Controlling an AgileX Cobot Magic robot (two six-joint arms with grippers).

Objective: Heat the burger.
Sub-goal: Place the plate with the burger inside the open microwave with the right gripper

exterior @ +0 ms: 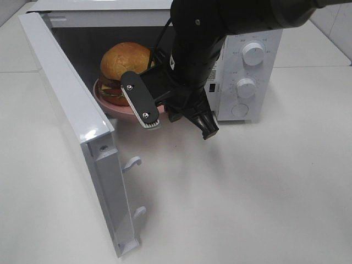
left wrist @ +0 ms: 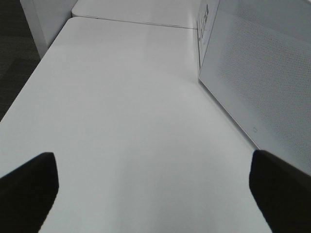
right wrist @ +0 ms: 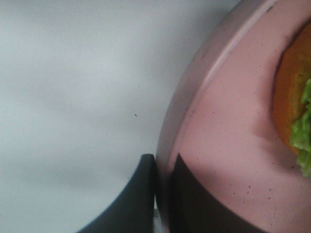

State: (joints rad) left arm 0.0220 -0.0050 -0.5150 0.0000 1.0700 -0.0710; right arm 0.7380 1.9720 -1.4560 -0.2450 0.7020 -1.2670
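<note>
Looming closest is the black right arm [exterior: 198, 49], and its right gripper [right wrist: 164, 170] is pinching tight on the thin raised rim of the pink dish [exterior: 117, 110], one tip inside the lip and one outside. The burger [exterior: 124, 65] is sitting on that dish at the open mouth of the microwave [exterior: 250, 33], with the white door [exterior: 71, 110] standing wide to the left. I am judging the burger to be light but soft and loosely stacked. It has a glossy domed bun, ruffled green lettuce [right wrist: 304, 141] and darker layers that could be sliding or squashing under a direct squeeze. The dish is looking hard, smooth and faintly speckled, stiff enough to be carrying the load. That is making the rim the sensible place to hold, though a slick glaze pinched at one edge may be slipping or tipping. Off to the side, the left gripper [left wrist: 155, 194] is hanging fully open and empty over the plain white surface [exterior: 258, 198], beside the door.
</note>
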